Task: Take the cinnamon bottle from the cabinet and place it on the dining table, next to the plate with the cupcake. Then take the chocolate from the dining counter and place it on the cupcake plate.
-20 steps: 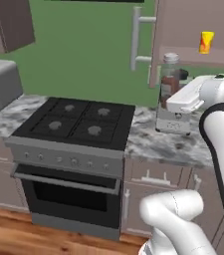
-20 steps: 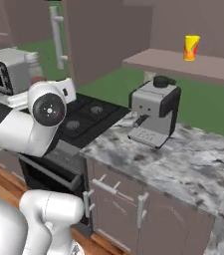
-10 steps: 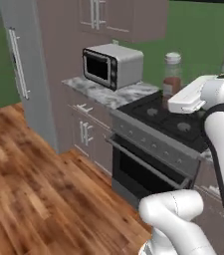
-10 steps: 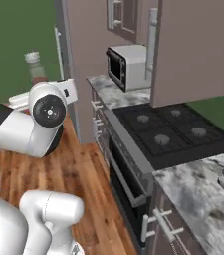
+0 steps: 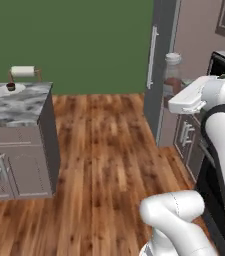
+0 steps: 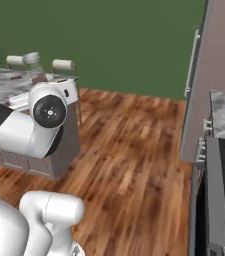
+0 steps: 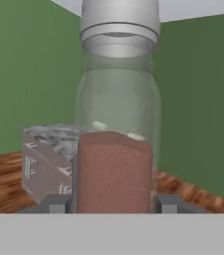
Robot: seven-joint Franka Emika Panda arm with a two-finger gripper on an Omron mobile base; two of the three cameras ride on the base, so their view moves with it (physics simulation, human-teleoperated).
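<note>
Gripper clamping cinnamon bottle, carrying upright. Base swinging off stove; now facing dining table, plate with cupcake near far edge. Heading for placement.

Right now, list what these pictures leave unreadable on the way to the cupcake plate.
- Chocolate: not made out on the dining table; too small and far in the left base view.
- Cupcake and plate: tiny in the left base view, no detail.
- Pincer contact: fingertips sit low in the hand view behind the cinnamon bottle.
- Dining table: left part cut off by the edge of the left base view.
</note>
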